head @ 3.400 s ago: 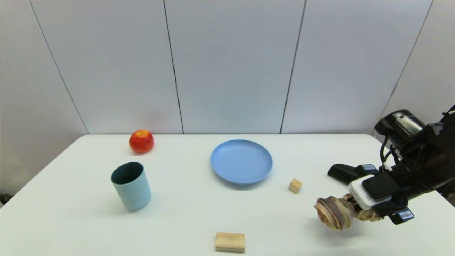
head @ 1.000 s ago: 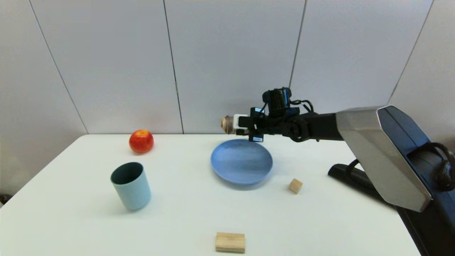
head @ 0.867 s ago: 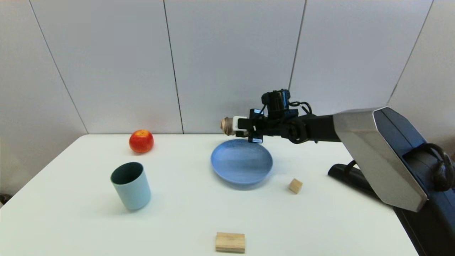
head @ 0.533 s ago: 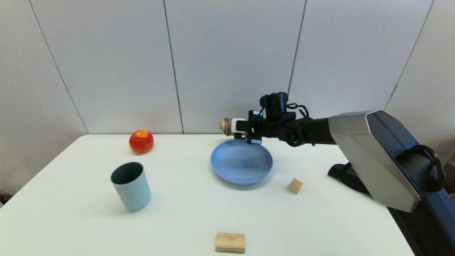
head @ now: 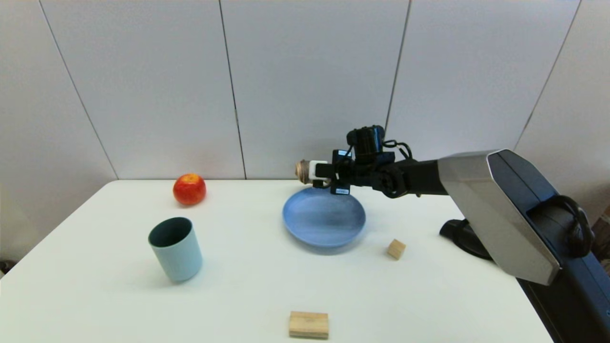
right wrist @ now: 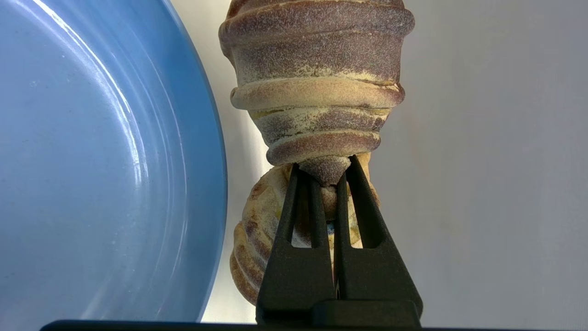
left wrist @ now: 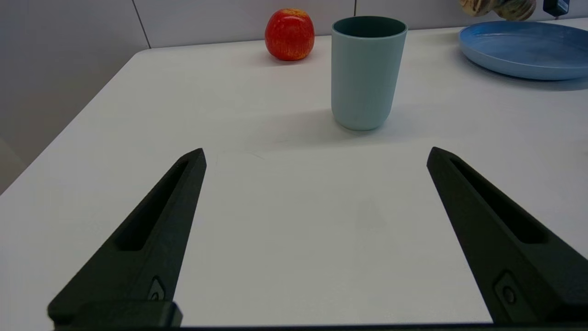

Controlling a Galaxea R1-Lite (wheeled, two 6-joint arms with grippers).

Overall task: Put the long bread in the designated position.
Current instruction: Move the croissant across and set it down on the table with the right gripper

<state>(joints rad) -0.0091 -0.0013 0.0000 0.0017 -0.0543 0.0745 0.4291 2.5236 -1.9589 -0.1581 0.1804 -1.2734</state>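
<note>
- Reaching out over the far side of the counter (head: pixel 248 286), the right gripper (head: pixel 312 171) has its fingers (right wrist: pixel 294 216) clamped on the long bread (right wrist: pixel 317 87), pinching it at a narrow waist between ridges.
- The long bread hangs in the air past the far-left rim of the blue plate (head: pixel 324 216), with bare white counter beneath it; in the right wrist view the plate's rim lies just beside the loaf, not touching it.
- Nothing stands between the gripper and the counter below it.
- Well off to the gripper's left sits a red apple (head: pixel 189 189); nearer the robot on that side stands a teal cup (head: pixel 176 248).
- A small wooden cube (head: pixel 396 249) lies on the near right of the plate, and a flat wooden block (head: pixel 308 324) rests at the near edge.
- The left gripper (left wrist: pixel 314 156) hovers low over the near-left counter, fingers wide apart and holding nothing, facing the cup.
</note>
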